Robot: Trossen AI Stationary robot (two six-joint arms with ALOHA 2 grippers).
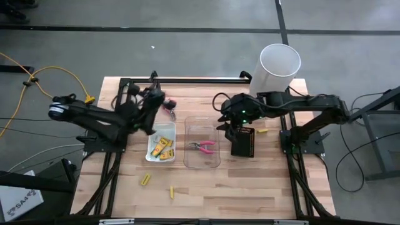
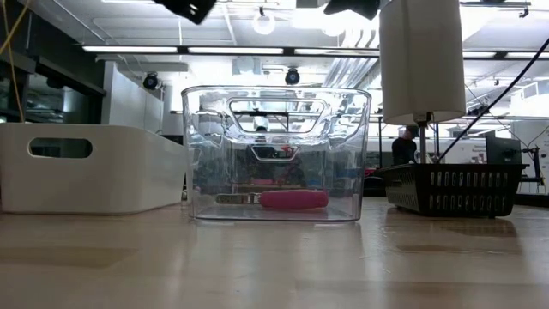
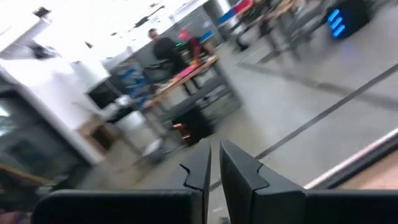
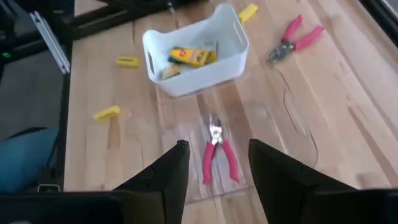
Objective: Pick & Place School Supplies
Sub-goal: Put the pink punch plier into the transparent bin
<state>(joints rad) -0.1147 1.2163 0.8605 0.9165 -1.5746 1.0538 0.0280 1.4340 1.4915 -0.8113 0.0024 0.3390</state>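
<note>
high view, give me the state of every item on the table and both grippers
white tray: holds yellow crayon boxes
clear tray: holds one pink-handled pliers, lying flat
second pink-handled pliers: loose on the table beside the white tray
black basket: upright on the table
white cylinder: standing upright
yellow sticks: loose on the table
left gripper: raised, nearly shut, empty
right gripper: open above the clear tray, empty

High view: overhead, straight down on the whole table [image 1: 250, 181].
Low view: table-top height, level, close to the clear tray [image 2: 274, 154].
Left wrist view: tilted up, facing the room.
Right wrist view: angled down, near the white tray [image 4: 196, 53].
Shared: clear tray [image 1: 202, 142] with pink-handled pliers [image 4: 217, 155].
</note>
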